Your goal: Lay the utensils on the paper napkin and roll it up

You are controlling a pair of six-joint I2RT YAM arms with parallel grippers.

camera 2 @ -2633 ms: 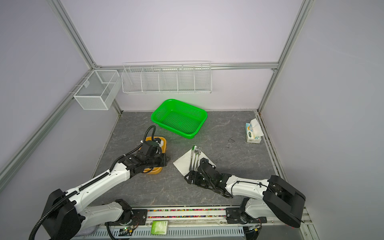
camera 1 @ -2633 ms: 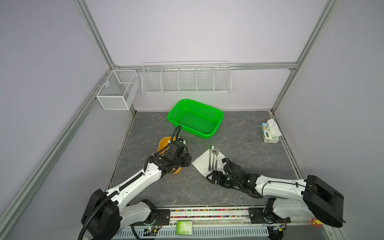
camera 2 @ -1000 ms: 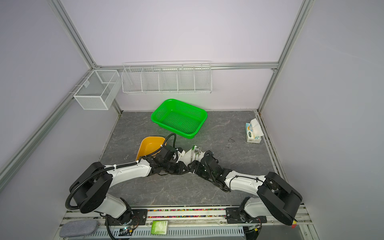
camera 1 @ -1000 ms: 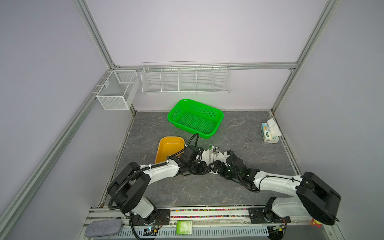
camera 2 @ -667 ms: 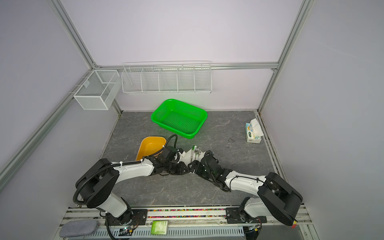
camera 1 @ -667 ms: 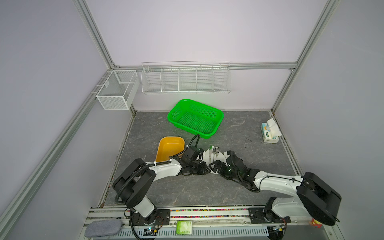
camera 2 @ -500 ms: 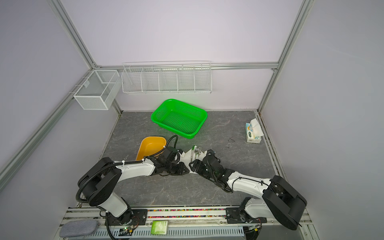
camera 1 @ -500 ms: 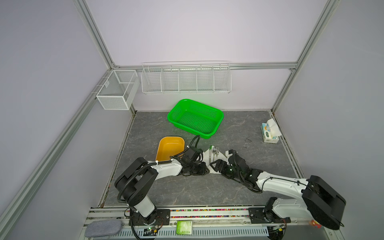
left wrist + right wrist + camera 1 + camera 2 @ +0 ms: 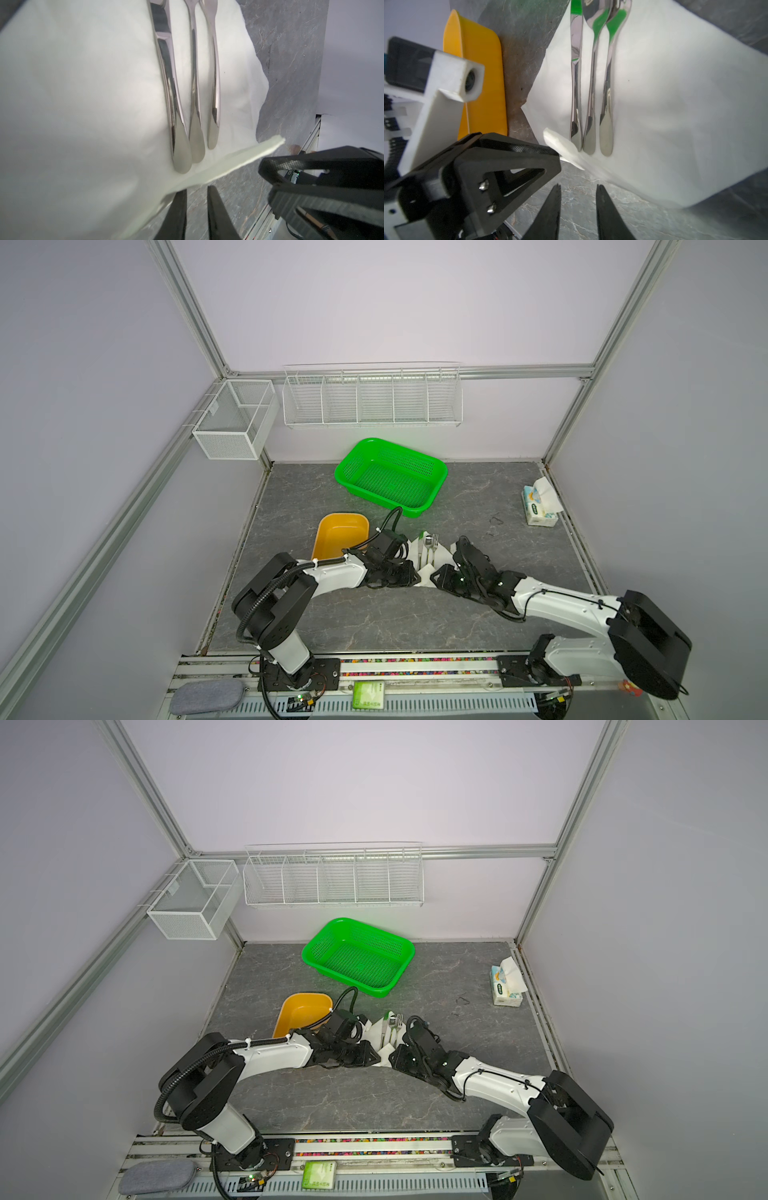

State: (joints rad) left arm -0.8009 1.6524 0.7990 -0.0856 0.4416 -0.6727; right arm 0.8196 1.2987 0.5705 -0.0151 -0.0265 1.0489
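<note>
Knife (image 9: 575,133), spoon (image 9: 588,143), fork (image 9: 606,143) side by side on napkin (image 9: 675,104), left jaws narrow at its raised corner, hold unclear, right jaws slightly apart, empty, near its edge

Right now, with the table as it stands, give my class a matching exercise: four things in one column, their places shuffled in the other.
1 utensils
2 green basket
3 tissue pack
4 yellow tray

A by the right edge of the table
B on the paper napkin
C nearest the back wall
D just left of the paper napkin

Pairs: 1-B, 2-C, 3-A, 4-D
</note>
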